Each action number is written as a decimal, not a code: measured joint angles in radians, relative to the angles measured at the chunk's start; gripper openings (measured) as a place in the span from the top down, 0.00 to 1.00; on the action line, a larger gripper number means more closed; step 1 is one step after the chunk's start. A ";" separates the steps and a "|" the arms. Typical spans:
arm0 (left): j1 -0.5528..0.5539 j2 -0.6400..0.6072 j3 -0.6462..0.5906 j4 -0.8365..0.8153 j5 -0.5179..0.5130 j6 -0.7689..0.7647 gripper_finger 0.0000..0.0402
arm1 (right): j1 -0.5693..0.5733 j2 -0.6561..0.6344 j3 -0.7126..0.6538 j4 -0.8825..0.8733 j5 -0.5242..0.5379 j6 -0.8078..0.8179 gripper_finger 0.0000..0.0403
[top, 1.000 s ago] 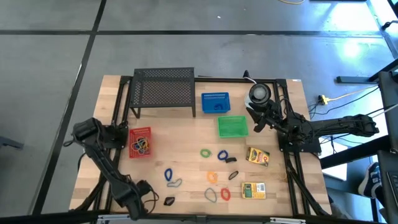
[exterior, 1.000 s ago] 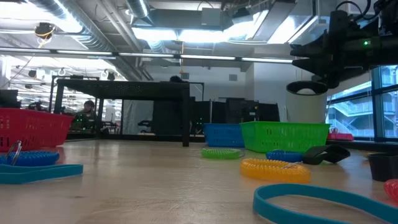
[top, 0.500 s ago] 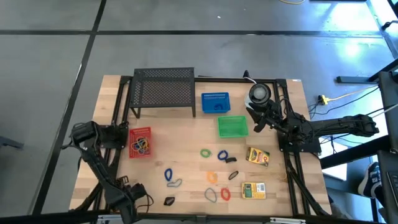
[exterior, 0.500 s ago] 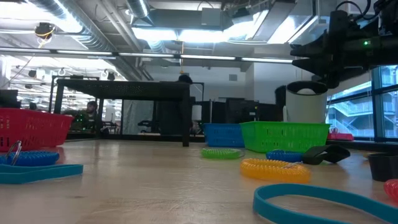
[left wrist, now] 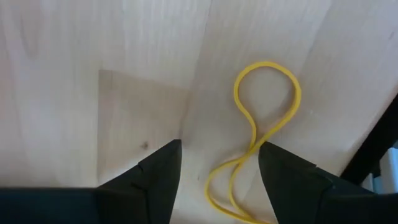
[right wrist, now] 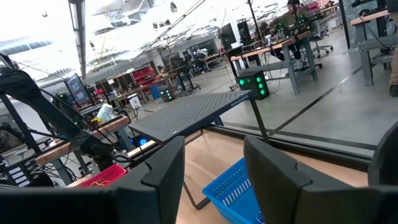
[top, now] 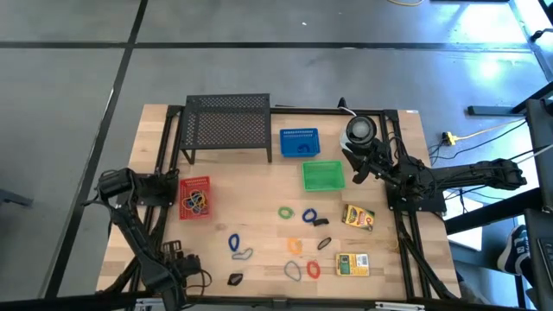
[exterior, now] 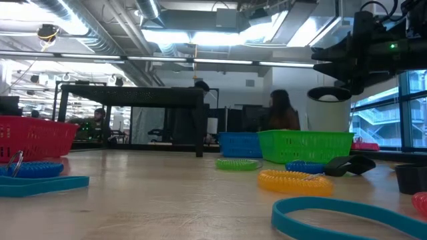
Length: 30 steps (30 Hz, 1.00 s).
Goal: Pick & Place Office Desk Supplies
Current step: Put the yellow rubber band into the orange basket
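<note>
**Left gripper half open above a yellow rubber band at the tabletop's front-left corner**

The left gripper (left wrist: 217, 180) has its jaws about half open, holding nothing; a yellow rubber band (left wrist: 258, 134) lies twisted on the wood between and just beyond its fingers (left wrist: 158, 177). From above, this gripper (top: 177, 259) sits near the tabletop's (top: 259, 186) front-left corner. The right gripper (top: 356, 166) hangs near the back-right corner beside the green basket (top: 323, 175), jaws parted and empty. The remaining supplies lie across the front half of the tabletop: a green loop (top: 286, 212), blue loops (top: 309, 217), an orange loop (top: 295, 247), black clips (top: 235, 279) and two yellow-green boxes (top: 359, 217). A red basket (top: 194, 198) near the left edge holds more bands.
</note>
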 joint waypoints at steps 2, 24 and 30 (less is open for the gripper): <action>0.000 -0.003 -0.014 0.011 -0.016 0.021 0.48 | 0.000 0.000 0.000 0.000 0.000 0.000 0.59; -0.004 -0.006 -0.055 0.120 -0.038 0.189 0.98 | 0.000 0.000 0.000 0.000 0.000 0.000 0.59; -0.005 -0.033 -0.059 0.132 -0.103 0.198 0.99 | 0.000 0.000 0.000 0.000 0.000 0.000 0.59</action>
